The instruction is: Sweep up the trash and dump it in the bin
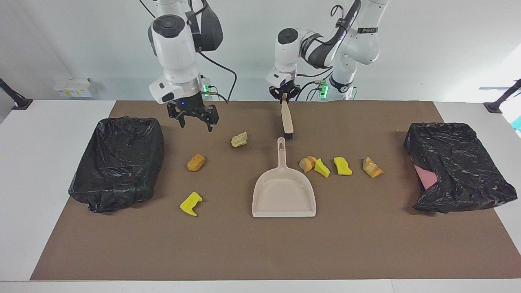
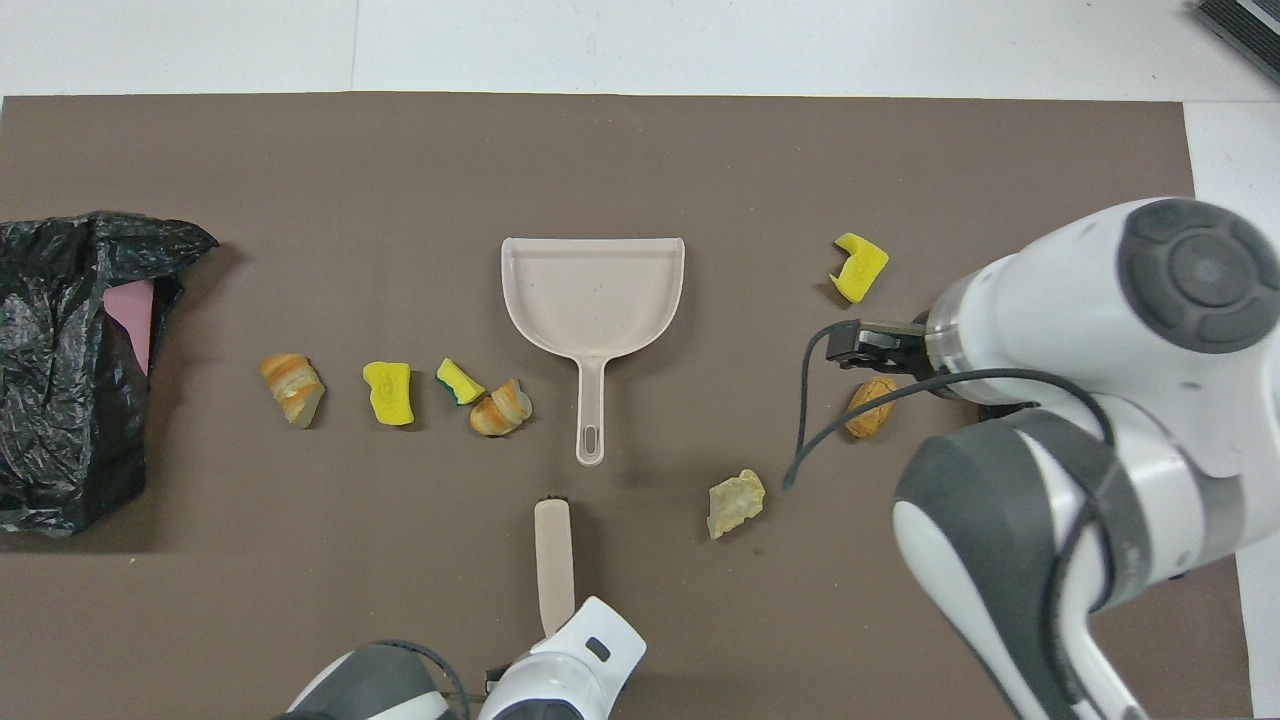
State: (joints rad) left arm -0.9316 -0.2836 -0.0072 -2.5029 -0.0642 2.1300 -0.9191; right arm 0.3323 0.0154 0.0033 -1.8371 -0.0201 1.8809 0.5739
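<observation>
My left gripper (image 1: 284,97) is shut on the handle end of the beige brush (image 1: 287,119), whose dark bristles hang just above the tip of the handle of the beige dustpan (image 1: 284,194). In the overhead view the brush (image 2: 553,558) points at the dustpan (image 2: 594,296). Trash lies on the brown mat: a pale lump (image 1: 239,139), a tan lump (image 1: 195,162), a yellow chunk (image 1: 191,203), and a row of several bread and yellow scraps (image 1: 342,166) beside the dustpan handle. My right gripper (image 1: 196,124) hangs open over the mat, between the bin (image 1: 118,162) and the pale lump.
A second black-bagged bin (image 1: 460,167), with pink showing at its side, stands at the left arm's end of the table. In the overhead view the right arm covers the bin at its own end and part of the tan lump (image 2: 868,410).
</observation>
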